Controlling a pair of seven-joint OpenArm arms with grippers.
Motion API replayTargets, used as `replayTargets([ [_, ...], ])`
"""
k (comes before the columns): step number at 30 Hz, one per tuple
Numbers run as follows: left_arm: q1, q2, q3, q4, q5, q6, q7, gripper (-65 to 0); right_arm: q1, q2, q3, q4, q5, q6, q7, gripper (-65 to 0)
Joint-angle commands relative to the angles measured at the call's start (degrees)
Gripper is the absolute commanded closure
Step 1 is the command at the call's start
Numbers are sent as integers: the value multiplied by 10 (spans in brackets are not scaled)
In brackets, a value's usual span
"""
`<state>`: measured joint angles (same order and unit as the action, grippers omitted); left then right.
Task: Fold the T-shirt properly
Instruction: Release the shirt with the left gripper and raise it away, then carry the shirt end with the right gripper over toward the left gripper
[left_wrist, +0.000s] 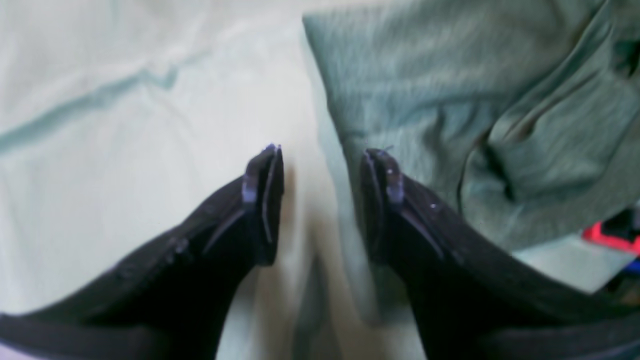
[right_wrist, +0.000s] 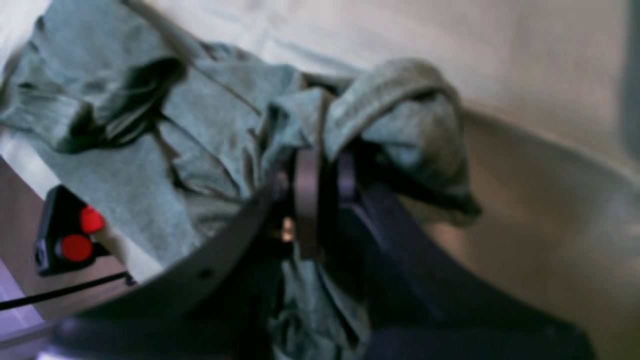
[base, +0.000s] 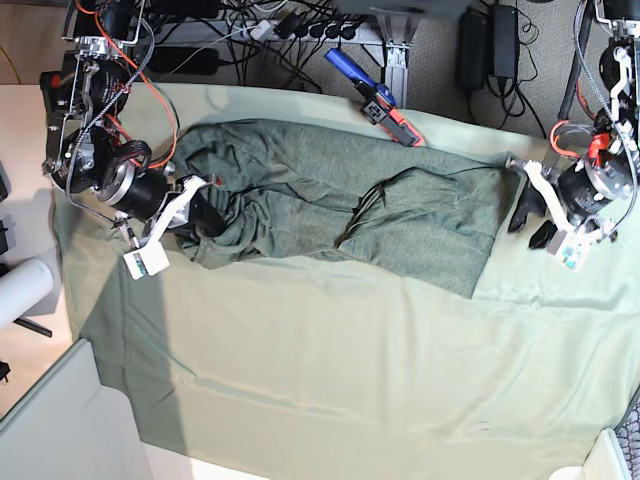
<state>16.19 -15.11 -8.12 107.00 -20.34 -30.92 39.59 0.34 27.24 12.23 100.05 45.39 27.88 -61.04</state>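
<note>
The shirt (base: 350, 200) lies crumpled across the far half of the desk's pale cloth (base: 330, 360). The right gripper (right_wrist: 320, 165) has its jaws closed on a bunched fold at one end of the shirt. The left gripper (left_wrist: 322, 170) hovers over the cloth just beside the shirt's opposite edge, jaws wide and holding nothing.
</note>
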Motion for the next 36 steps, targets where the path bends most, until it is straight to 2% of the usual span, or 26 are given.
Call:
replayTargets([
  [1,1,-8,-3,8,-5,-6,-14,-253,9,1,4,16,12,5,7,0],
  [5,22,-24,-3,6,12,-6,-32,-253,7,-43,4,42,16,5,3,0],
  [9,26,-37,-2,-35,34,-6,-54,-253,9,-105,4,71,22,5,4,0],
  [16,25,-41,-2,-116,36,-6,-96,-253,17,-208,3,123,9,5,9,0],
  [21,25,-41,-2,-117,34,-6,-96,-253,22,-264,-44,123,-9,5,12,0],
  [24,25,-41,-2,-117,22,-6,-96,-253,22,-287,-104,123,-33,5,20,0],
  [28,26,-39,-2,-117,12,-9,-96,-253,22,-311,-183,121,-104,5,41,0],
  [32,26,-39,-2,-117,2,-11,-84,-253,22,-320,-238,106,-168,5,72,0],
  [35,26,-39,-2,-117,-8,-11,-73,-253,21,-320,-260,101,-179,5,74,0],
  [36,26,-39,-2,-117,-12,-13,-72,-253,20,-320,-266,101,-180,5,73,-46],
])
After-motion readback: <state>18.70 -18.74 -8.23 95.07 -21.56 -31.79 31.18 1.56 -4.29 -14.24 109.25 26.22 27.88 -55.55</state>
